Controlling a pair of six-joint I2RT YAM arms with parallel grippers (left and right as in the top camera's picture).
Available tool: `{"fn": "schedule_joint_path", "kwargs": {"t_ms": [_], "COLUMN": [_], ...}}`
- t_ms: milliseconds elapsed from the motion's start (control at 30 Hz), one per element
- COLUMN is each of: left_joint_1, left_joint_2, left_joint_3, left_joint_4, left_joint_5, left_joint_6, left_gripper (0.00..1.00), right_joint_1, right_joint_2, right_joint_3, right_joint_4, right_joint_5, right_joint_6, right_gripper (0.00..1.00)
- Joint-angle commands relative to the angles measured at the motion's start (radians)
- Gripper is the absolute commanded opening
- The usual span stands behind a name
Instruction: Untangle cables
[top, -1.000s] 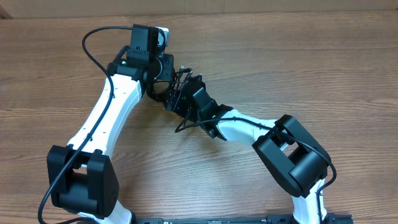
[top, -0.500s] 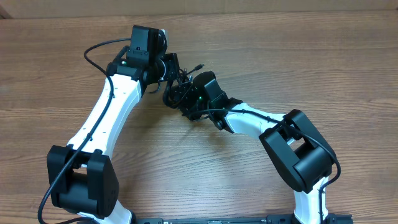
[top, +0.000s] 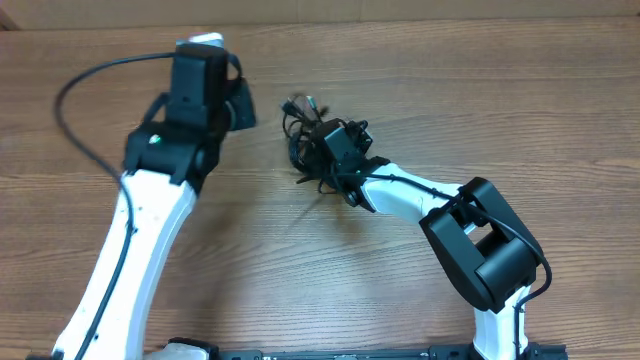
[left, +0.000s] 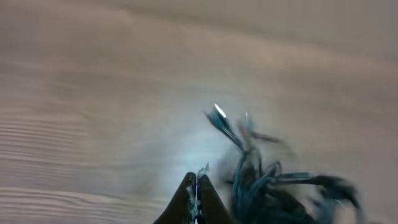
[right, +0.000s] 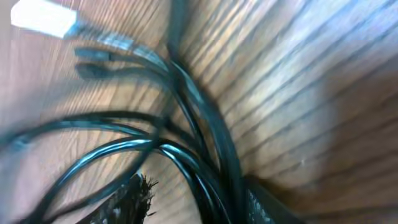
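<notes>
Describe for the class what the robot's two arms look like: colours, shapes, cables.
Both the left arm and right arm have white rounded shells between boxy black joints. A thin black wire loops from the left arm. The left gripper has dark tapering fingers.

we see bare brown wooden tabletop (top: 500, 90) open across the overhead frame's upper right and lower centre. the tangle of thin black cables (top: 300, 135) and the white-and-black right arm (top: 405, 195) block the centre; the white-and-black left arm (top: 150, 200) blocks the left side.
</notes>
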Motion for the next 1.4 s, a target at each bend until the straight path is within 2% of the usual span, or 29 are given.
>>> {"fn": "schedule_joint_path", "kwargs": {"t_ms": [0,100,167,233,267,300,367,400,467,567,667,700,767,800,833,867,900,933,967,1033,1100,1233,1300,1367], "left_joint_1": [0.005,0.005,0.006,0.010,0.011,0.018,0.043,0.051,0.070,0.080,0.080,0.080,0.080,0.081,0.081,0.081,0.081,0.081,0.081,0.077,0.051,-0.037,-0.076,-0.104], "left_joint_2": [-0.100,-0.114,-0.079,0.042,0.087,0.150,0.254,0.296,0.388,0.520,0.615,0.634,0.650,0.653,0.652,0.651,0.645,0.621,0.584,0.517,0.405,0.296,0.281,0.278], "left_joint_3": [0.028,0.027,0.026,0.026,0.026,0.026,0.026,0.026,0.026,0.026,0.026,0.026,0.026,0.026,0.026,0.026,0.027,0.041,0.069,0.110,0.133,0.133,0.133,0.133], "left_joint_4": [0.003,-0.042,-0.098,-0.157,-0.156,-0.151,-0.109,-0.082,-0.021,0.094,0.194,0.209,0.203,0.191,0.180,0.172,0.162,0.134,0.103,0.073,0.082,0.071,0.061,0.050], "left_joint_5": [-0.264,-0.283,-0.262,-0.185,-0.170,-0.129,0.033,0.060,0.061,0.129,0.134,0.135,0.129,0.124,0.123,0.129,0.142,0.142,0.142,0.150,0.220,0.242,0.190,0.068], "left_joint_6": [0.023,0.022,0.022,0.023,0.022,0.022,0.017,0.013,-0.044,-0.112,-0.162,-0.162,-0.156,-0.128,-0.099,-0.063,0.013,0.088,0.113,0.114,0.182,0.303,0.364,0.356], "left_gripper": [0.04,0.04,0.10,0.36,0.42,0.48,0.52,0.55,0.52,0.38,0.36,0.31,0.28,0.22,0.08,0.04,0.04,0.04,0.04,0.04,0.04,0.04,0.04,0.04], "right_joint_1": [-0.018,-0.018,-0.018,-0.018,-0.018,-0.018,-0.018,-0.018,-0.018,-0.018,-0.018,-0.018,-0.018,-0.018,-0.018,-0.018,-0.019,-0.021,-0.026,-0.026,-0.026,-0.025,-0.029,-0.050], "right_joint_2": [0.019,0.019,0.019,0.019,0.019,0.019,0.019,0.019,0.019,0.019,0.019,0.019,0.019,0.019,0.019,0.019,0.019,0.019,0.019,0.019,0.019,0.019,0.019,0.019], "right_joint_3": [-0.025,-0.025,-0.025,-0.025,-0.025,-0.025,-0.025,-0.025,-0.025,-0.025,-0.025,-0.025,-0.025,-0.025,-0.025,-0.023,-0.005,0.049,0.093,0.106,0.106,0.106,0.106,0.106], "right_joint_4": [-0.030,-0.030,-0.025,0.018,0.030,0.035,0.039,0.044,0.053,0.055,0.057,0.057,0.057,0.058,0.066,0.093,0.114,0.060,-0.009,-0.030,-0.031,-0.031,-0.039,-0.042], "right_joint_5": [0.045,0.038,0.011,-0.047,-0.056,-0.064,-0.062,-0.062,-0.063,-0.062,-0.062,-0.062,-0.062,-0.062,-0.064,-0.084,-0.136,-0.189,-0.224,-0.262,-0.318,-0.329,-0.287,-0.338], "right_joint_6": [-0.031,-0.031,-0.039,-0.119,-0.139,-0.158,-0.169,-0.170,-0.192,-0.192,-0.192,-0.192,-0.192,-0.196,-0.208,-0.270,-0.386,-0.461,-0.483,-0.483,-0.428,-0.420,-0.447,-0.444], "right_gripper": [0.46,0.46,0.46,0.47,0.47,0.47,0.47,0.48,0.48,0.49,0.49,0.49,0.49,0.52,0.52,0.52,0.52,0.54,0.60,0.65,0.65,0.68,0.72,0.76]}}
